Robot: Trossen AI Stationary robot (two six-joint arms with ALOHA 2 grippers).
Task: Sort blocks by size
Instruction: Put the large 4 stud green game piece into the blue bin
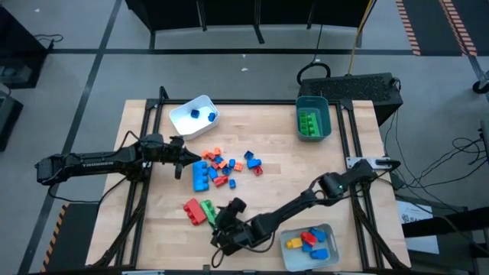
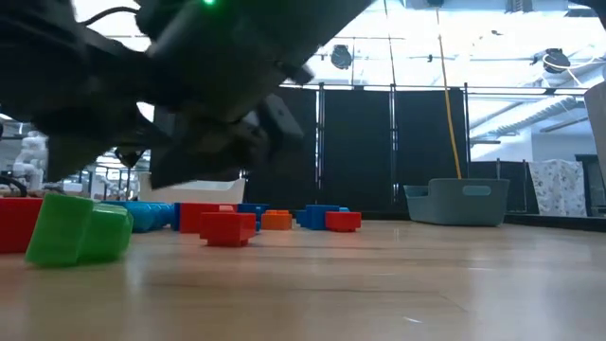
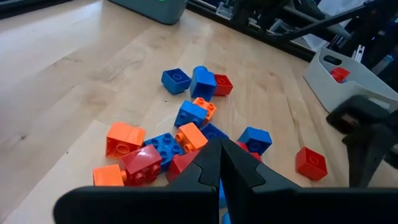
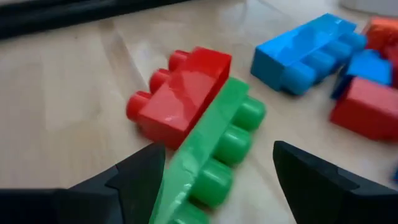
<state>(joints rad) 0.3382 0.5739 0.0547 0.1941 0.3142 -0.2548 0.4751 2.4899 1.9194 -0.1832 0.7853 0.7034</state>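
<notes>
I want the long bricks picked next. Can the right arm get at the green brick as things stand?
Probably yes. The right end effector stands open, a finger on each side of the green brick. Only the red brick lying against one side could get in the way.

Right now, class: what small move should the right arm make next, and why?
Probably ease the right gripper down and close on the long green block. Its fingers stand open on either side of that block, which lies on its side against a red block, not yet gripped.
</notes>
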